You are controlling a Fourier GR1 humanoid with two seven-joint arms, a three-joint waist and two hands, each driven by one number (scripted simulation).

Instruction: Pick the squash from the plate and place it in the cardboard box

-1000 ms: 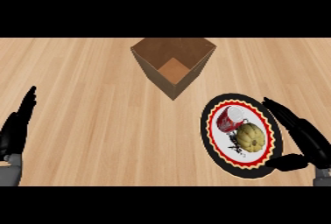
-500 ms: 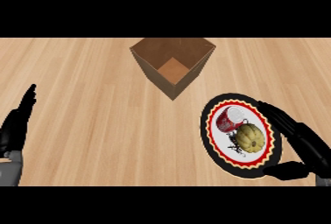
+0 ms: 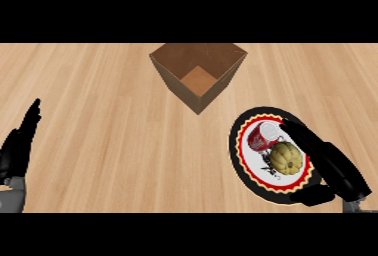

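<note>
A ribbed yellow-green squash (image 3: 287, 158) lies on a round plate (image 3: 246, 170) with a black rim and red scalloped ring, at the lower right. My right hand (image 3: 329, 161) stands open just right of the squash, straight fingers stretched over the plate's right side, thumb (image 3: 310, 195) over the plate's lower-right rim. The fingers reach beside the squash without curling round it. An open brown cardboard box (image 3: 198, 70) stands at the top centre, nothing inside it. My left hand (image 3: 21, 142) rests open at the left edge, fingers up.
A red and white can-like object (image 3: 262, 135) lies on the plate just above and left of the squash. Bare wooden counter (image 3: 125, 145) stretches between the plate, the box and the left hand.
My right hand has slid leftward over the plate, closing in on the squash's right side. The squash, the plate, the box and the left hand have stayed put.
</note>
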